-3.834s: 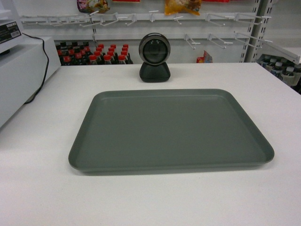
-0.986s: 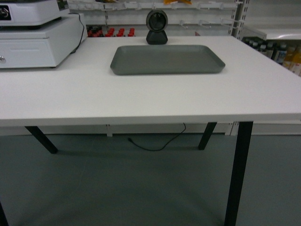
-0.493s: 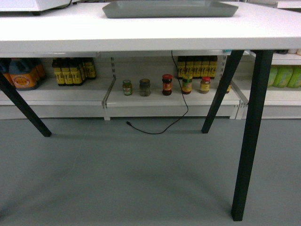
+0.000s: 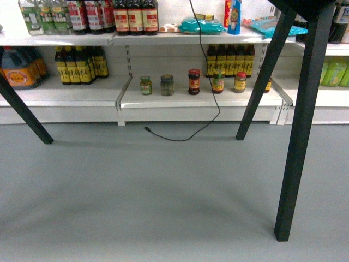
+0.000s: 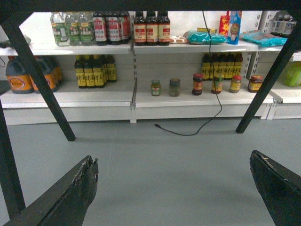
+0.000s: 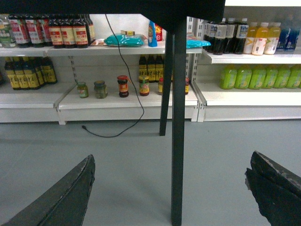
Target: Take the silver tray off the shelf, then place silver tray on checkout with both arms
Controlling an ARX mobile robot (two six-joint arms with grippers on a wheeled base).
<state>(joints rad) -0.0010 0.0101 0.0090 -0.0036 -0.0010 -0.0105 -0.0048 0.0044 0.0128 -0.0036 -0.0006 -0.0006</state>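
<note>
The silver tray is out of view in all three views, but the shelves are in sight. Of the checkout I see only its dark underside (image 5: 141, 4) and black legs (image 4: 302, 125); its white top is hidden above. My left gripper (image 5: 172, 157) is open low over the grey floor, its black fingers (image 5: 70, 193) wide apart with nothing between them. In its own wrist view my right gripper (image 6: 172, 157) is also open and empty, with a checkout leg (image 6: 178, 127) standing upright ahead between its fingers (image 6: 66, 193). Neither gripper shows in the head view.
White store shelves (image 4: 196, 98) behind the checkout carry dark sauce bottles (image 4: 76, 65), small jars (image 4: 167, 85) and green drink bottles (image 6: 244, 77). A black cable (image 4: 180, 134) hangs down and trails on the grey floor (image 4: 152, 196). Slanted legs (image 4: 24, 112) stand at the left.
The head view has sunk from the checkout top with the silver tray on it to below the tabletop; the tray has slid out of sight at the top.
</note>
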